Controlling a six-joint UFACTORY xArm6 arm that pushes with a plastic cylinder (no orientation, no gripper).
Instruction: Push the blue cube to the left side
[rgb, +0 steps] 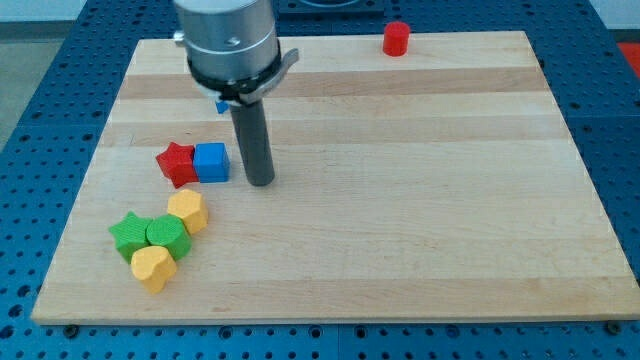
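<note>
While the pale wooden table (420, 200) fills most of the view on a blue perforated base (30, 60), the arm's grey cylindrical body (228, 40) comes down from the view's top, cut off by the frame edge, so nothing above it can be made out. From that body hangs the dark rod, and my tip (260, 182) rests on the table just to the view's right of the blue cube (211, 162), near it, though whether the two touch I cannot tell. No claw is fitted, so nothing is gripped or held. The blue cube sits in the view's left half, pressed against a red star-shaped block (177, 163) on its left. Below them lies a tight cluster: a yellow block (188, 211) of rounded shape, a green block (168, 237) beside it, a green star-shaped block (129, 234) at the view's left, and a yellow heart-shaped block (153, 267) lowest of all. A red cylinder (397, 38) stands alone at the table's top edge. A small blue piece (222, 104) peeks out behind the rod, mostly hidden, its shape unclear.
</note>
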